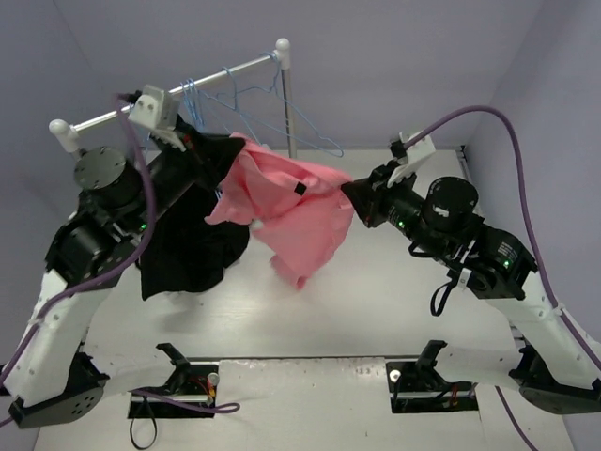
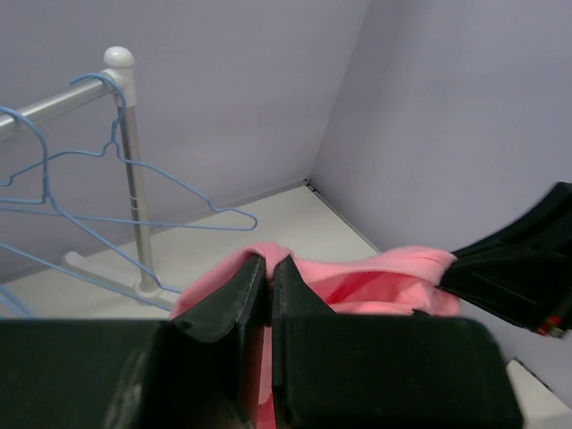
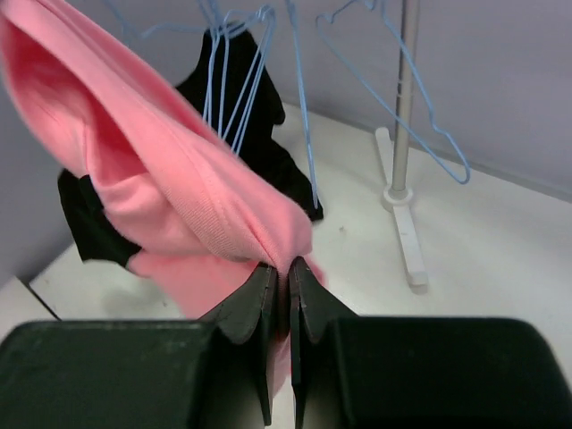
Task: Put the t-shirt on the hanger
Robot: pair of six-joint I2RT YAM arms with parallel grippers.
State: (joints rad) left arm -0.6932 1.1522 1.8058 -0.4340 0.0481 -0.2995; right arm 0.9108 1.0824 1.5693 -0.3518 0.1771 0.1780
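The salmon-pink t-shirt (image 1: 291, 209) hangs in the air, stretched between both grippers above the table. My left gripper (image 1: 228, 162) is shut on its left edge, seen in the left wrist view (image 2: 269, 261) with pink cloth (image 2: 375, 281) pinched between the jaws. My right gripper (image 1: 349, 193) is shut on its right edge, seen in the right wrist view (image 3: 289, 265) with the t-shirt (image 3: 170, 179) bunched above the jaws. Several light-blue wire hangers (image 1: 235, 99) hang on the rail behind; several free hangers show in the left wrist view.
A black garment (image 1: 188, 235) hangs from the rail (image 1: 178, 94) under my left arm, also in the right wrist view (image 3: 259, 134). The rail's upright post (image 1: 285, 99) and white foot (image 3: 402, 228) stand at the back. Lilac walls close in behind and on both sides.
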